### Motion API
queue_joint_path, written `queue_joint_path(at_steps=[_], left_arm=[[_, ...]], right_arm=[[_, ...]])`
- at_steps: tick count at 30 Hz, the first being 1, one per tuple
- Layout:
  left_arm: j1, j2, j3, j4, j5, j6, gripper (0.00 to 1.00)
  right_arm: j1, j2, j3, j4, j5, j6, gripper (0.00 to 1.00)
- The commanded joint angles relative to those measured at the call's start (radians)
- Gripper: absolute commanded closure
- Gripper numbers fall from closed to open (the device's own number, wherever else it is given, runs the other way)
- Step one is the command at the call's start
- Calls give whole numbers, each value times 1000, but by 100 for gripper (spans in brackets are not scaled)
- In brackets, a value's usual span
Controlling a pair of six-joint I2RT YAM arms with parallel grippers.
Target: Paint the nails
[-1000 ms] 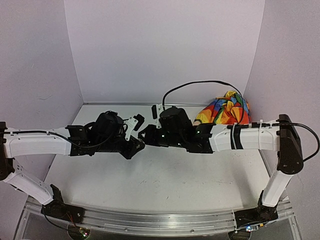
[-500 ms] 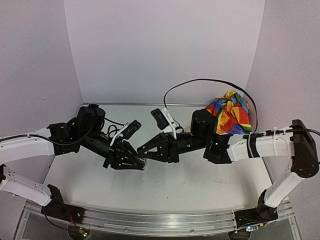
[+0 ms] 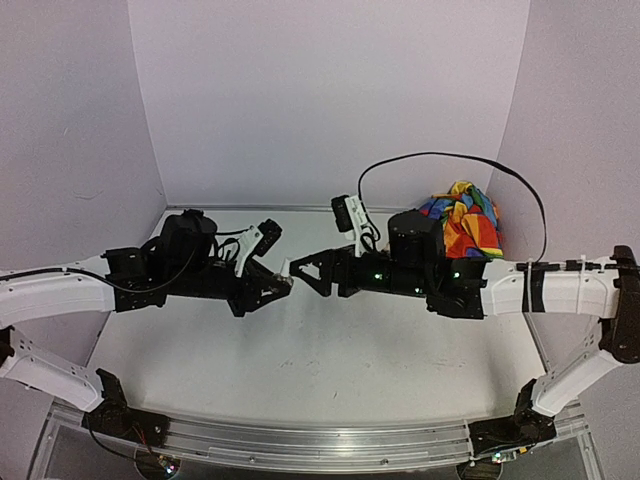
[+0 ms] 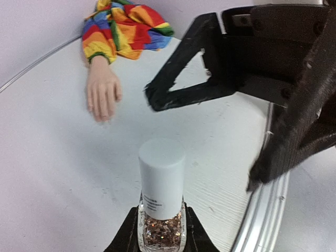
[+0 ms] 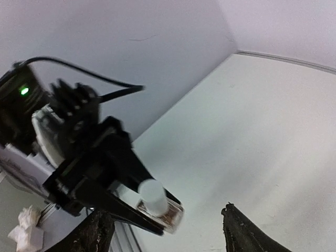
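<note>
The left tool (image 4: 160, 239) is gripping the glass body of a glitter-filled polish bottle (image 4: 161, 223) at the bottom centre of the left wrist view. The bottle is standing upright between the fingers and is wearing its white cap (image 4: 161, 176). Facing it from the right side of that frame, the right tool (image 4: 202, 140) is holding its two black fingers spread wide apart and is gripping nothing. Its fingertips are sitting near the cap without touching it.

Farther out, the mannequin hand (image 4: 102, 89) is lying flat on the tabletop (image 4: 58, 173) in the upper left of the frame. The nails (image 4: 101, 114) are pointing down the frame, well apart from the bottle. The rainbow sleeve (image 4: 126, 26) is bunching at the wrist along the top edge. In the overhead view the sleeve is showing at right of centre behind the right arm, which is hiding the mannequin hand there.
</note>
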Motion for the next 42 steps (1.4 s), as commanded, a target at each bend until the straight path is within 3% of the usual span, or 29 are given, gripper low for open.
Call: queue_joint_path(at_steps=[1,11,16,26,31,34,38,39,41,42], left_arm=[[-9,18,21,24,-219,-25,100],[-30,61,49,11,-218,-40,100],[-39,59,53,7,-248,-54,100],[-39,36,57,7,-232,-75,100],[-39,31,59,7,-232,-77,100],[-40,18,57,8,-187,-86,100],[-38,-3,61,13,-96,-68,100],[-36,-16,58,18,-56,-57,100],[-22,-51,37,48,115,-17,100],[-8,-78,17,76,294,17,100]], right_arm=[[0,-31,47,-126,241,124,26],[26,135,237,-131,222,198,35],[39,214,315,-132,196,209,50],[41,255,331,-126,171,226,59],[41,247,314,-125,152,221,75],[41,229,296,-120,151,204,79],[38,201,272,-102,118,162,100],[36,191,262,-95,96,138,100],[31,160,218,-26,-69,-5,100],[30,135,164,66,-251,-95,100]])
